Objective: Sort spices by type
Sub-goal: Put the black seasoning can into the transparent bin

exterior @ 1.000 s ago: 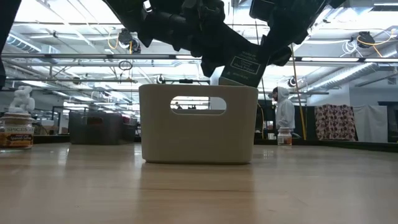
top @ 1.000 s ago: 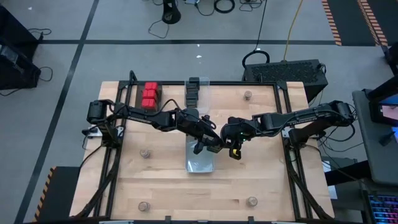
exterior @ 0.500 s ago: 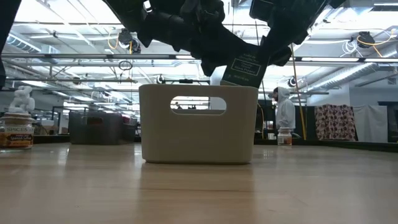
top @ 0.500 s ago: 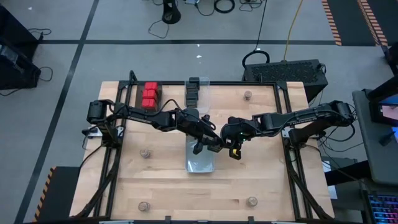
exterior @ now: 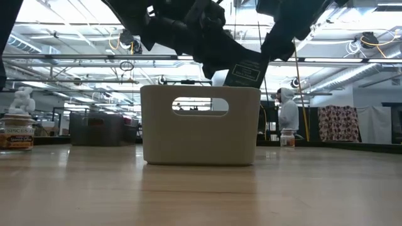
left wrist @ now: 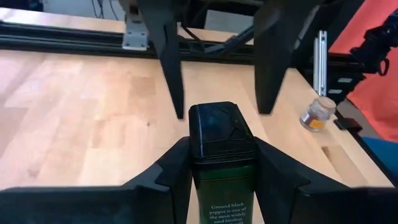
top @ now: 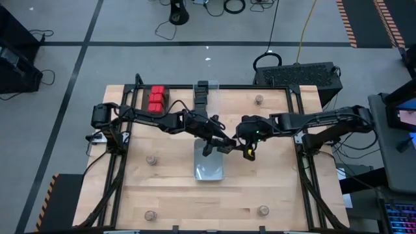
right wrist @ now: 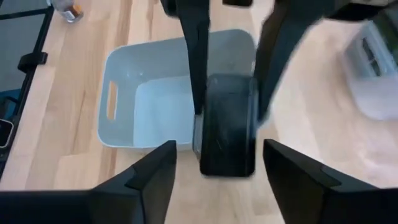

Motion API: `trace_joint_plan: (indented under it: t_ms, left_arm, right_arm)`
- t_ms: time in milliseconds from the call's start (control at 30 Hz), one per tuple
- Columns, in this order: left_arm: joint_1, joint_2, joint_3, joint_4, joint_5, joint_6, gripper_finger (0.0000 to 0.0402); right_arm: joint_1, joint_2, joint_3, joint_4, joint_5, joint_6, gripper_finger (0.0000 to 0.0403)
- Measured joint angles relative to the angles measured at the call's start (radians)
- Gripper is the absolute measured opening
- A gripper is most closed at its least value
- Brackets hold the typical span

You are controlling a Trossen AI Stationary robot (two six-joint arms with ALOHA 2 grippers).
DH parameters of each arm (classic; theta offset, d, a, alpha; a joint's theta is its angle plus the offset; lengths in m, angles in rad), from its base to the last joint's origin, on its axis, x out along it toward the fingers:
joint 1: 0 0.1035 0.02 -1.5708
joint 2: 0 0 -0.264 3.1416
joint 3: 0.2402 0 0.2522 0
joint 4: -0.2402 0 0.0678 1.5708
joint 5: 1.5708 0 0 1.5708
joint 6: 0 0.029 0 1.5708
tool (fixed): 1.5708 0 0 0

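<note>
A black boxy pepper tin (left wrist: 219, 134) hangs over the right end of a pale handled bin (exterior: 200, 125), with my left gripper (left wrist: 221, 142) shut on it. My right gripper (right wrist: 219, 144) is open; its fingers stand on either side of the tin's lid end, apart from it. In the high view the two grippers meet at the table's middle, left (top: 220, 144) and right (top: 247, 149). Red boxes (top: 156, 99) stand at the far left. Black boxes (top: 203, 93) stand at the far middle. My left gripper pinches the black tin by its two broad sides (left wrist: 194, 155) between its two fingers, just behind the lid end, which sticks out past the fingertips. The fingers come from the table's left, slanting down, and lie along the tin. The tin (exterior: 246, 72) hangs tilted, clear of the bin's rim.
Small round jars stand apart on the wooden table: far right (top: 259, 99), left (top: 151, 159), near left (top: 151, 214) and near right (top: 263, 210). The pale bin (top: 209, 166) sits just below the grippers.
My right gripper has opened and let go of the black tin's lid end. The tin stays in my left gripper, tilted above the bin.
</note>
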Motion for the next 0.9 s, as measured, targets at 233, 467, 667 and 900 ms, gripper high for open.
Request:
trace_joint_plan:
  t_ms: [233, 467, 667, 900]
  left_arm:
    - [0.073, -0.106, 0.0, -0.024, -0.039, 0.05, 0.0137]
    - [0.169, -0.181, 0.001, -0.07, -0.285, 0.151, 0.0137]
    - [0.229, -0.137, 0.001, -0.013, -0.55, 0.028, 0.0137]
    - [0.264, -0.034, 0.001, 0.096, -0.804, -0.151, 0.0137]
  right_arm:
    - [-0.024, -0.106, 0.0, -0.11, 0.122, 0.016, 0.0255]
    - [0.0, -0.195, 0.0, -0.138, 0.264, 0.029, 0.025]
    - [0.007, -0.203, 0.0, -0.136, 0.289, 0.046, 0.0248]
    - [0.008, -0.187, 0.0, -0.135, 0.288, 0.047, 0.0247]
